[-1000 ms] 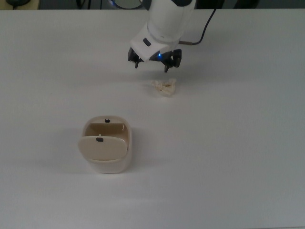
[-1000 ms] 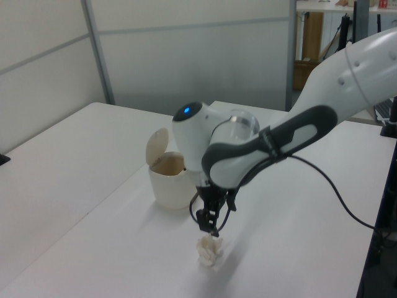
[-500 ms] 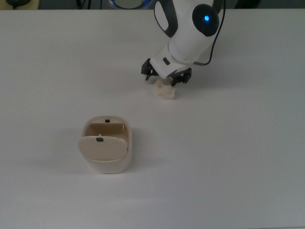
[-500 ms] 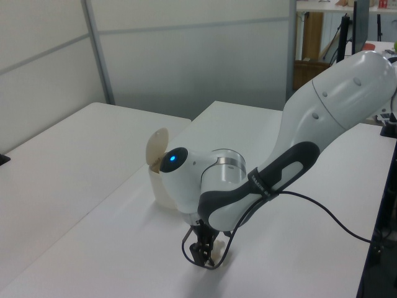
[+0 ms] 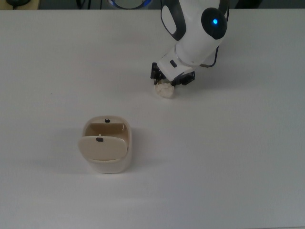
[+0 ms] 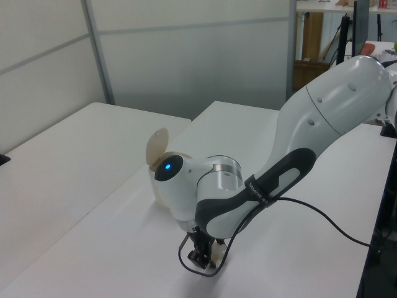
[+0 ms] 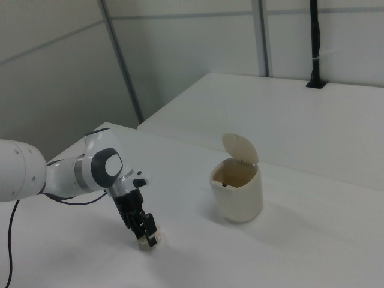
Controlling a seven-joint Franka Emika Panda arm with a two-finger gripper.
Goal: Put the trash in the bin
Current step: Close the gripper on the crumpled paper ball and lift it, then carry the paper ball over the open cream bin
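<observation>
The trash (image 5: 165,90) is a small crumpled cream-white scrap lying on the white table (image 5: 228,157). My gripper (image 5: 169,82) is lowered right onto it and open, with a dark finger on each side of the scrap. In the right view the gripper (image 7: 146,234) points down with the trash (image 7: 147,242) at its tips. The left view shows the trash (image 6: 217,251) poking out beside the gripper (image 6: 201,257). The bin (image 5: 106,151) is cream, its swing flap tipped up, and stands toward the top view's lower left, well apart from the gripper. It also shows in the right view as the bin (image 7: 237,192).
A black cable (image 6: 322,214) trails from the arm across the table in the left view. The arm's body hides most of the bin (image 6: 157,146) there. Wall panels stand behind the table.
The gripper came down from above the table onto the trash and shifted toward the top view's right. Its fingers now stand around the scrap. The bin has not moved.
</observation>
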